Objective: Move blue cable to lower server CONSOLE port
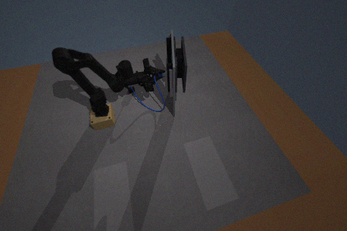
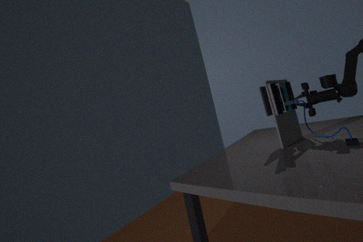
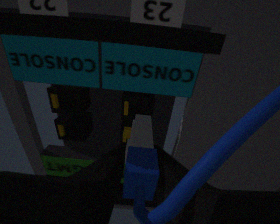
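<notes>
Wrist view: pincer (image 1: pixel 161 73) (image 2: pixel 294 101) (image 3: pixel 139 148), nearly closed, grips the blue plug (image 1: pixel 160 75) (image 2: pixel 296 101) (image 3: pixel 141 173); insertion apparently underway, next demanding port alignment.

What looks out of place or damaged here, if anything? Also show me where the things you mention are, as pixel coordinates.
Nothing stands out: the gripper (image 1: pixel 162 73) (image 2: pixel 295 101) (image 3: pixel 139 148) holds the blue plug (image 1: pixel 160 75) (image 2: pixel 296 101) (image 3: pixel 141 172) near the ports, and its cable (image 1: pixel 147 107) (image 2: pixel 319 136) (image 3: pixel 231 142) hangs in a loose curve, without visible damage.

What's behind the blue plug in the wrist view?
Behind the blue plug: part of a port column, yellow marks beside it, under the right CONSOLE label. The plug's pale front hides the lower port's opening, so I can't tell whether its tip is inside.
</notes>
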You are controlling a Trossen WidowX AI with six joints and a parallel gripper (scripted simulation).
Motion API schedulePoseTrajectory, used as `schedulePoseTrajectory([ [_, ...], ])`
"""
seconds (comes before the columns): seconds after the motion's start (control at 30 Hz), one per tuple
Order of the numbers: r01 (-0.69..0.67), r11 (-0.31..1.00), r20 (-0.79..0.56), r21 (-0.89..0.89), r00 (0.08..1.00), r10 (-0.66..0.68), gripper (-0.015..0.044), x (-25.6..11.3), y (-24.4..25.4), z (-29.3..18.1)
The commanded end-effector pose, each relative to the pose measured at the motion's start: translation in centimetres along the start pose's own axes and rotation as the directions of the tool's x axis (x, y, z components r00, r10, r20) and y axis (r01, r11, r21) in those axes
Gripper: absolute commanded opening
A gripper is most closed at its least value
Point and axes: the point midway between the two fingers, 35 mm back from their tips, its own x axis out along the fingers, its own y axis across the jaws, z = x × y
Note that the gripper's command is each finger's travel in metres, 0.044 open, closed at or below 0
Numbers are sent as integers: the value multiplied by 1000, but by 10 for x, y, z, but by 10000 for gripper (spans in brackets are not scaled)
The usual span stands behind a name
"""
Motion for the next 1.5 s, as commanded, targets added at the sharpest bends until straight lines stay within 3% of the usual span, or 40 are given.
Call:
schedulePoseTrajectory([
  [0.0,-9,1000,-6,-4,1000,9,0,3,2,0],
  [1.47,-12,1000,-5,-5,1000,12,0,17,2,8],
])
